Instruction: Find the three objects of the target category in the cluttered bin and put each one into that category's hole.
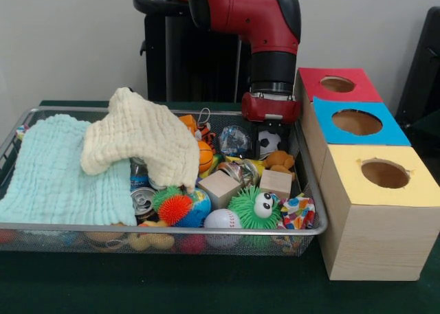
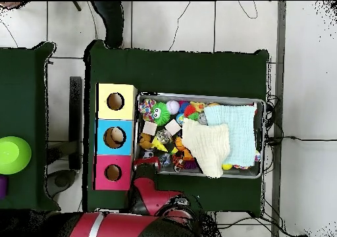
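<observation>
- We see a tan plush lying in the bin, far right; none visibly sits in the red hole.
- Our pincer is down in the bin behind it; its fingers are apart.

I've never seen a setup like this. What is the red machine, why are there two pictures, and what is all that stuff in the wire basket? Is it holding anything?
The red and black machine is a robot arm on a pedestal. One picture faces it across the table; the other looks straight down from above.

On the dark green table stands a shallow silver wire-mesh basket full of clutter: a pale blue cloth, a cream cloth, a green fuzzy ball with googly eyes, wooden blocks, balls and a small tan plush animal.

Beside it is a row of light wooden boxes, each with a round hole: red top, blue top, yellow top.

The arm's end reaches into the basket's far corner, near the red box. Its gripper is open, so it isn't holding anything.
</observation>
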